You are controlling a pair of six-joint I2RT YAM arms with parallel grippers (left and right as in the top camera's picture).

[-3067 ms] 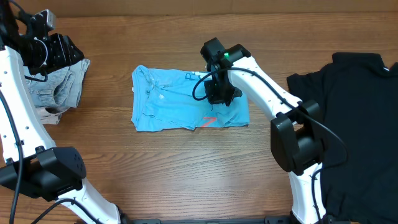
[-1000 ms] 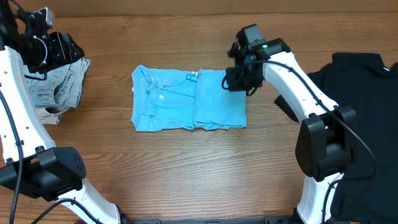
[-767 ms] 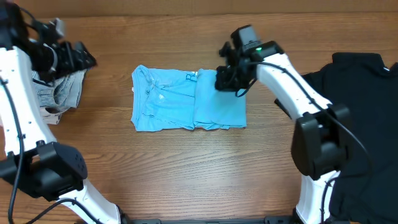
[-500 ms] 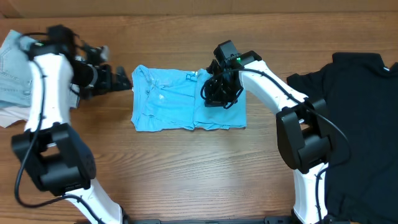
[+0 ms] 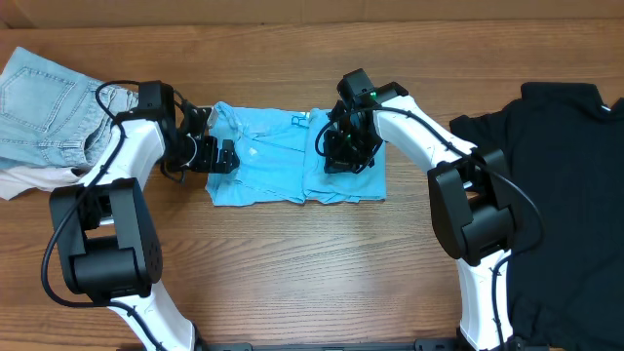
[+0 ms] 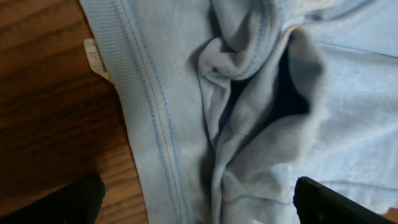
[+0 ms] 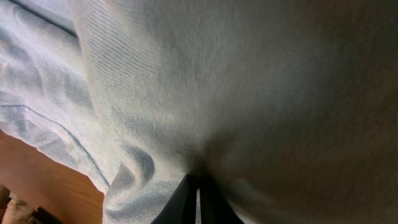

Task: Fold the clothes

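Two arms come up from the near edge of the wood table (image 5: 292, 283), L and R. Nearest garment is the black T-shirt (image 5: 570, 214). It lies spread on the R side, running from the near edge almost to the far one, well apart from both grippers.

Mid-table lies the sky-blue T-shirt (image 5: 273, 171), folded to a rough rectangle w/ its long side L-R and a fold line right of centre. Print not readable. Right gripper (image 5: 341, 158) is down on the shirt's R half, just by that fold line. Its wrist cam shows the fingers closed to a sliver w/ blue cloth puckered into the tips, i.e. a pinch on the fabric.

Left gripper (image 5: 224, 156) sits at the shirt's L edge, spread wide, holding nothing. Its wrist cam looks down on a ribbed band w/ a small tag and a rumpled pocket of cloth. One finger is over bare wood, the other over blue. Can't tell if the tips touch.

Far L: off-white piece (image 5: 29, 180) peeks out from under the pale denim piece (image 5: 39, 93), which lies flat w/ a pocket showing.
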